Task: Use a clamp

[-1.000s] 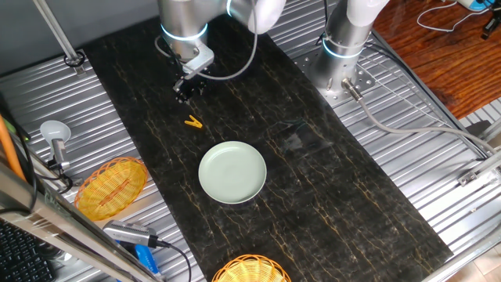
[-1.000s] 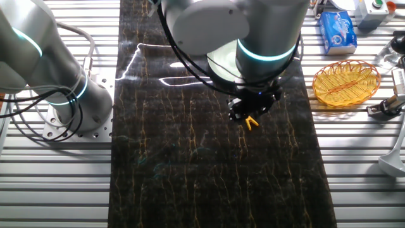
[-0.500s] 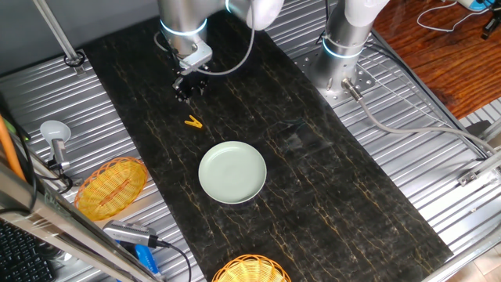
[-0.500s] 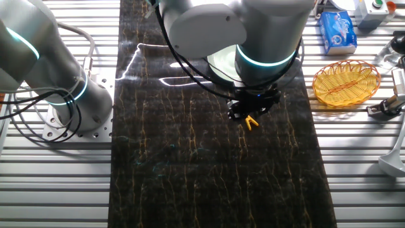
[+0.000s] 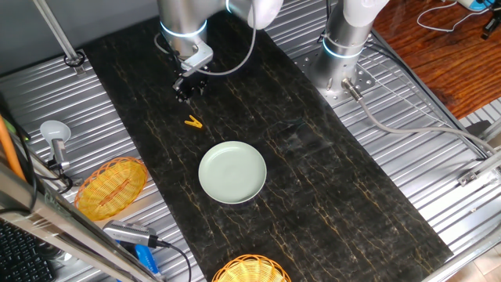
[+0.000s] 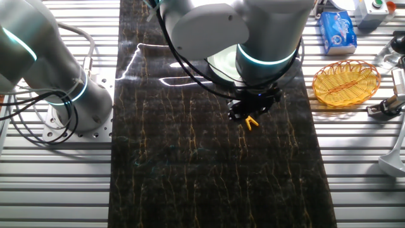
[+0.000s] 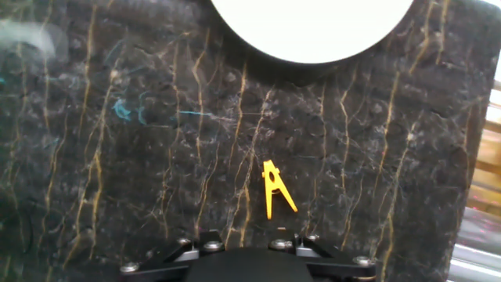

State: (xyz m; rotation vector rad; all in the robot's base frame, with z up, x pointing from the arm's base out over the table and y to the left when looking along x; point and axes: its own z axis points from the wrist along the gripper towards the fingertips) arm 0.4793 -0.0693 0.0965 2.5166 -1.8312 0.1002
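My gripper [image 5: 185, 92] hangs over the dark marbled mat [image 5: 313, 196]; its jaws stand partly open. The yellow clamp [image 7: 273, 188] lies flat just ahead of my fingers, untouched. Beyond it sits the pale green plate [image 5: 232, 172], with bare mat between them and wicker baskets [image 6: 345, 81] well off to the side.

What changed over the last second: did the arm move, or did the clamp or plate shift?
The gripper held still. Nothing was taken hold of or let go. The clamp lies where it was, apart from the gripper, and the pale green plate has not shifted. The jaws are partly open.
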